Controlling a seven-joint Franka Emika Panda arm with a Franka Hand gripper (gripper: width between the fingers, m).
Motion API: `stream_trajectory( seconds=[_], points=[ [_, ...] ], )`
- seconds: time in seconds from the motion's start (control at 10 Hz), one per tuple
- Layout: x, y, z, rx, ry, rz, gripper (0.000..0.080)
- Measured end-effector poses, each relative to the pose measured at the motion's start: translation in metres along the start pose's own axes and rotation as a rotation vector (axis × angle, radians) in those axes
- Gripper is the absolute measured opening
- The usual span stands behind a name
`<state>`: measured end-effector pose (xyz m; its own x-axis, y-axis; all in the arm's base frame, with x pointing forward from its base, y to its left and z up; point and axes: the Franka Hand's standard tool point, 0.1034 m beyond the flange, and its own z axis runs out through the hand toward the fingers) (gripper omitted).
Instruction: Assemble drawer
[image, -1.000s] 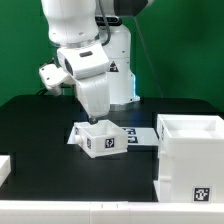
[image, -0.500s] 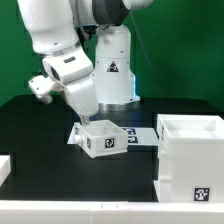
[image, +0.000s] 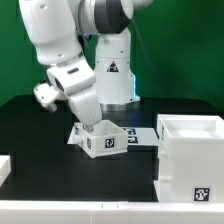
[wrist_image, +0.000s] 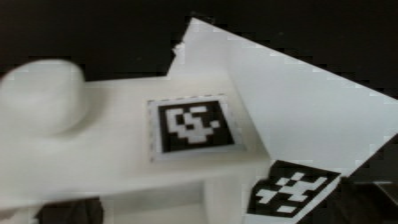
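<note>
The small open-top tray (image: 103, 139) of the drawer sits on the black table at the centre, partly over the marker board (image: 143, 134). My gripper (image: 90, 122) reaches down at a tilt into the tray's rear corner on the exterior view's left and is open; the fingertips are hidden. The large cube-like housing (image: 190, 155) stands at the exterior view's right. In the wrist view the tray's tagged face (wrist_image: 192, 125) fills the frame, with a blurred rounded white knob (wrist_image: 45, 95) beside it and the marker board (wrist_image: 294, 190) behind.
A white part (image: 3, 166) shows at the exterior view's left edge. The robot's base (image: 115, 75) stands behind the tray. The table's front edge runs along the bottom of the exterior view.
The arm has swung and tilted toward the exterior view's left while the gripper stayed at the tray's rear corner. The tray has not moved.
</note>
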<state>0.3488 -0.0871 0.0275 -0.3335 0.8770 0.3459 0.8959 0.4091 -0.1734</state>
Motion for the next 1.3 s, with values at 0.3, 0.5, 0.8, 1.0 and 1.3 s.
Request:
stream_trajectory(
  seconds=[0.3,0.5,0.8,1.0,1.3],
  points=[
    [0.0003,-0.0011,0.0059,0.009,0.010,0.002,0.0622],
    [0.0001,-0.0014,0.0063,0.010,0.011,0.003,0.0443],
    [-0.0001,-0.0018,0.0067,0.010,0.012,0.004,0.0119],
    [-0.0005,-0.0015,0.0056,0.008,0.010,0.004,0.0050],
    [-0.0002,-0.0016,0.0018,0.012,0.016,0.045,0.0050]
  ],
)
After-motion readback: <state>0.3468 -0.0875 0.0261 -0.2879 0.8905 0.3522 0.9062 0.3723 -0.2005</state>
